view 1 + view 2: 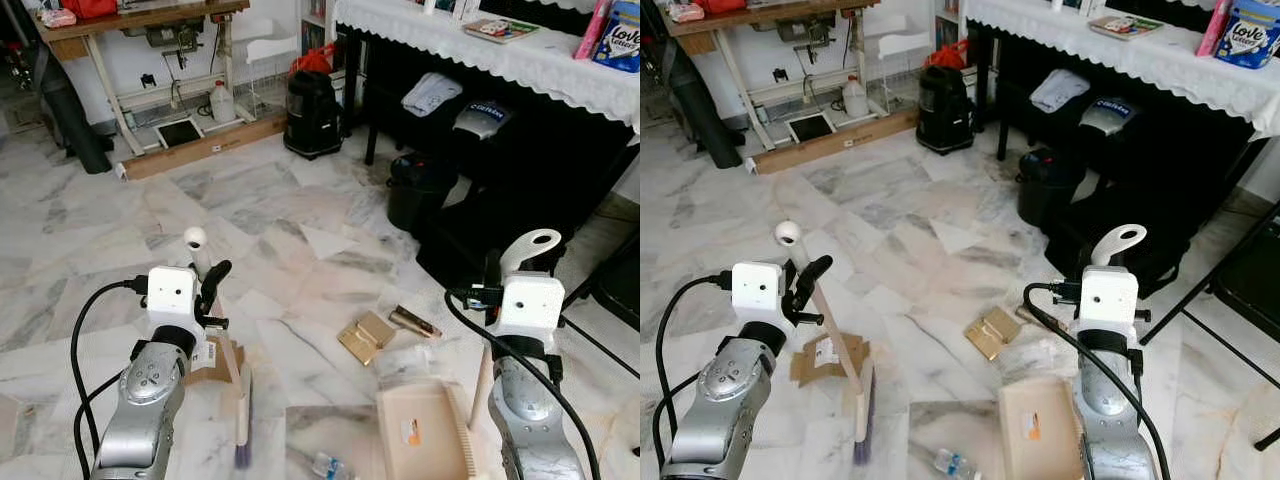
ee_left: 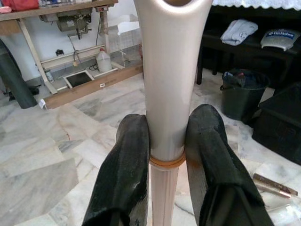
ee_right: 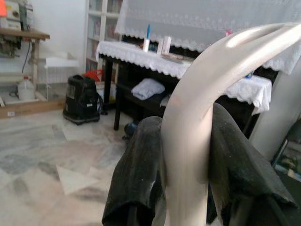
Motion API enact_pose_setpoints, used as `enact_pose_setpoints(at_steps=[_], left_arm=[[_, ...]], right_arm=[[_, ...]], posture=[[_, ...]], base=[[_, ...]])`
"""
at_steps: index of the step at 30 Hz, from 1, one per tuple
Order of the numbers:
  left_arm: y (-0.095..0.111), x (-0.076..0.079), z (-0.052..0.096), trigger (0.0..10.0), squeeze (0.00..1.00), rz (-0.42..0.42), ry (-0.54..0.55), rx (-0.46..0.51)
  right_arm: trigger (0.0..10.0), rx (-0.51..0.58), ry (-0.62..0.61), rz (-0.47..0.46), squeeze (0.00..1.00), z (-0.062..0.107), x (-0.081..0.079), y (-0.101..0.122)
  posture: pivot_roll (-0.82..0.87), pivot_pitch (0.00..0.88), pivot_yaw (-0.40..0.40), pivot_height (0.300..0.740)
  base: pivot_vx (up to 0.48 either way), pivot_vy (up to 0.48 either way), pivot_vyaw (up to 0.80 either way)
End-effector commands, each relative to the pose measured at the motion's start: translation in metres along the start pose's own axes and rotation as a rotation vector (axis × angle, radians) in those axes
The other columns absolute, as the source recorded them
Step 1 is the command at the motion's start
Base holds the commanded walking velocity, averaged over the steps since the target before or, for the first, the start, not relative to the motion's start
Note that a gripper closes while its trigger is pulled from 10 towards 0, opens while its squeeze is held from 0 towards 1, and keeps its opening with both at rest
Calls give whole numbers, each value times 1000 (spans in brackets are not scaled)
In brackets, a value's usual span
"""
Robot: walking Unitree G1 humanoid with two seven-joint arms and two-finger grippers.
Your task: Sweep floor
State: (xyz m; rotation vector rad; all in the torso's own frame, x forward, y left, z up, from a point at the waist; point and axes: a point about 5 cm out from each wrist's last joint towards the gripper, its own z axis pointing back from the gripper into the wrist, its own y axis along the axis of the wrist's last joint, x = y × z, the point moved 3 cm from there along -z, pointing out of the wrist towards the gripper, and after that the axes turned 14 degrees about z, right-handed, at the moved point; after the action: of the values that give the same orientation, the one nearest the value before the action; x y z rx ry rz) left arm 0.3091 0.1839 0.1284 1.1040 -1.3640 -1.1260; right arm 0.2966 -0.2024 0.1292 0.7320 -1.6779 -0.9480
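Observation:
My left gripper (image 2: 168,141) is shut on the cream handle of a small broom (image 1: 197,250). The handle slants down to the brush head (image 1: 243,420), which rests on the marble floor. My right gripper (image 3: 186,155) is shut on the looped cream handle (image 1: 530,248) of a dustpan (image 1: 425,430), whose beige pan lies flat on the floor between my arms. Litter lies around: flat cardboard pieces (image 1: 365,335), a brown tube (image 1: 415,322), a crushed plastic bottle (image 1: 326,466) and a cardboard scrap (image 1: 820,358) beside the broom.
A black bucket (image 1: 420,190) and dark bags stand under a lace-covered table (image 1: 500,50) at the right. Farther back are a black vacuum canister (image 1: 312,112), a wooden plank (image 1: 200,148) and a sewing table (image 1: 150,20). Open marble floor (image 1: 270,220) lies ahead.

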Motion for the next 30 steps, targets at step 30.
enact_pose_setpoints(at_steps=[30], left_arm=[[21,-28,-34,10000,0,40,118,128]], right_arm=[[10000,140,39,-50,0,-90,-27,47]], posture=[[-78,124,-45,740]], base=[[0,0,0]])
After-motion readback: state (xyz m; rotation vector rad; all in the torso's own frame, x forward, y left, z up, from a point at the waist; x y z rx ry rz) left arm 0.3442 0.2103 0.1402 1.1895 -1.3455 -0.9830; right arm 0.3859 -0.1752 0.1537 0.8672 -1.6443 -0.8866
